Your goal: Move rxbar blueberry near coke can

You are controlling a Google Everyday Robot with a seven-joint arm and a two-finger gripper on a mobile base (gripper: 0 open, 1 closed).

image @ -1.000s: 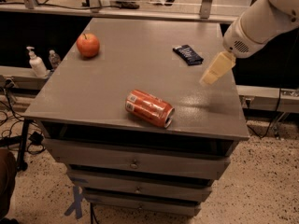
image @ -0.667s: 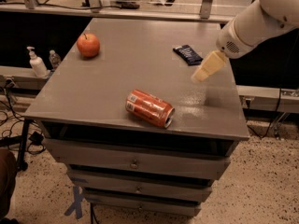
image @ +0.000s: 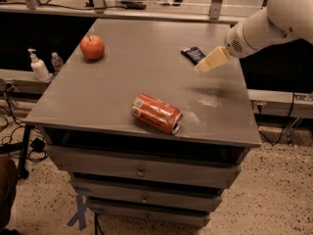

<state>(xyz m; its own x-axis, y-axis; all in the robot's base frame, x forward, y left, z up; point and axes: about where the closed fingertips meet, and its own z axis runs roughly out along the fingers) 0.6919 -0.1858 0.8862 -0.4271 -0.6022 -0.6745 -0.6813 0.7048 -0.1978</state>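
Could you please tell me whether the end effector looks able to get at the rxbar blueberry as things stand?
Probably yes: the end effector hovers just beside the rxbar blueberry, with nothing between them; the coke can and the apple lie well away.

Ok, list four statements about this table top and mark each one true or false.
1. The coke can lies on its side near the front edge of the table. True.
2. The rxbar blueberry lies right beside the coke can. False: it lies apart from it, at the back right.
3. The end effector is over the apple. False: it is at the back right, by the rxbar blueberry.
4. The apple sits at the back left. True.
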